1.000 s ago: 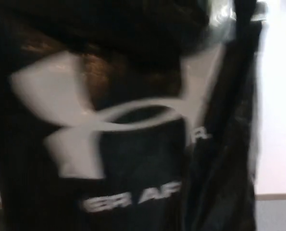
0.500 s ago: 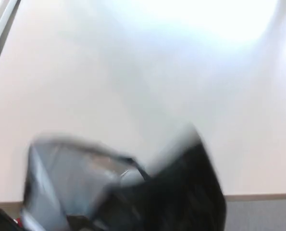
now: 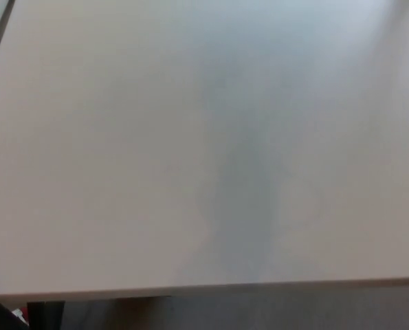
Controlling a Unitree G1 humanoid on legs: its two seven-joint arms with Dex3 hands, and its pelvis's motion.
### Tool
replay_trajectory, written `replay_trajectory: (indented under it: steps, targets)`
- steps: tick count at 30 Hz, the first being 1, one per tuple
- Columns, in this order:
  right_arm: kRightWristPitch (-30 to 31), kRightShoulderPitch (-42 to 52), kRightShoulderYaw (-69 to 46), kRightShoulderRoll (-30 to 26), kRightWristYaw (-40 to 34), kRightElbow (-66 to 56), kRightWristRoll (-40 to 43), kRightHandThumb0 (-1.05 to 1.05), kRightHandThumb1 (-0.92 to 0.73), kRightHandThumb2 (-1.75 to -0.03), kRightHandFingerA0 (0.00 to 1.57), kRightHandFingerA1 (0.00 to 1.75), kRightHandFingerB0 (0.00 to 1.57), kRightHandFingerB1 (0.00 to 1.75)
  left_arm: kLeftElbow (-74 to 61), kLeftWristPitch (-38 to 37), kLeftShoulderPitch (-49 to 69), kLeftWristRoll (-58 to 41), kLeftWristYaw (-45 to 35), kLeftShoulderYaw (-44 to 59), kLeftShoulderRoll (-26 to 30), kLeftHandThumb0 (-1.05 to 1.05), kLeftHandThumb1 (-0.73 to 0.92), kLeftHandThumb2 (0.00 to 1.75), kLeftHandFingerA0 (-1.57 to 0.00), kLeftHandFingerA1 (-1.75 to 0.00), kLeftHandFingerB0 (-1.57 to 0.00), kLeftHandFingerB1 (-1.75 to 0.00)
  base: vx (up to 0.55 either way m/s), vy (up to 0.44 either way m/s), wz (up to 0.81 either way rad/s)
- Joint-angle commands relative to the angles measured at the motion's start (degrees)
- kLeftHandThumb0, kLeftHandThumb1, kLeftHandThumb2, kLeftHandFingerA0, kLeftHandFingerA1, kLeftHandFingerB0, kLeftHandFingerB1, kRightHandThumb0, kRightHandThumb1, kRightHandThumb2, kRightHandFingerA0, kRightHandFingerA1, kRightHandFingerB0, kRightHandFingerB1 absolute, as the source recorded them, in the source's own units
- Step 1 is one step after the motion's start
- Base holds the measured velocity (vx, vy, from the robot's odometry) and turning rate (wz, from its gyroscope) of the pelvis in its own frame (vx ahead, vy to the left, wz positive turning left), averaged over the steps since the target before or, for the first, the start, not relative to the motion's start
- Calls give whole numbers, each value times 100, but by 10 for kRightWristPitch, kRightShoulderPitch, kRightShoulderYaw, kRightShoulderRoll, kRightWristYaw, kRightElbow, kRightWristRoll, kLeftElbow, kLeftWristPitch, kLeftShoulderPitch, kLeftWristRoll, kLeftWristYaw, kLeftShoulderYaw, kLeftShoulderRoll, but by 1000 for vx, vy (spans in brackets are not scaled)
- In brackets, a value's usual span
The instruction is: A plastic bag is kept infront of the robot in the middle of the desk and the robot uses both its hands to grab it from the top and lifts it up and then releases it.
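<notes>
The bag is gone from sight. A second ago the black plastic bag with its big white mark filled almost the whole head view, close to the camera. Half a second ago it was low down at the near edge of the table, blurry. Now I cannot see it anywhere. I think it slipped down past the near edge, or below where the camera looks, but I cannot tell which.

That probably means the lift and the let-go are both done, so the task looks close to finished.

I cannot see the left hand or the right hand at all, so I cannot say if they are open or closed.

The table point(image 3: 122, 151) is pale and smooth, and nothing sits on the part I can see. A soft grey shadow point(image 3: 242, 199) runs down its middle. Below the near edge there is grey floor point(image 3: 273, 309). At the bottom left corner there is something dark with a tiny bit of red point(image 3: 20, 316), too small to name.
</notes>
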Motion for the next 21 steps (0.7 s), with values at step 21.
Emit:
replay_trajectory:
  steps: [21]
  targets:
    - [-755,1087,-479,230,-43,-696,38,-58,-81,-64,19,29,16,27,-642,-712,1335,-227,86,638,-581,-77,80,117,-3,-47,-2,-29,0,-1,0]
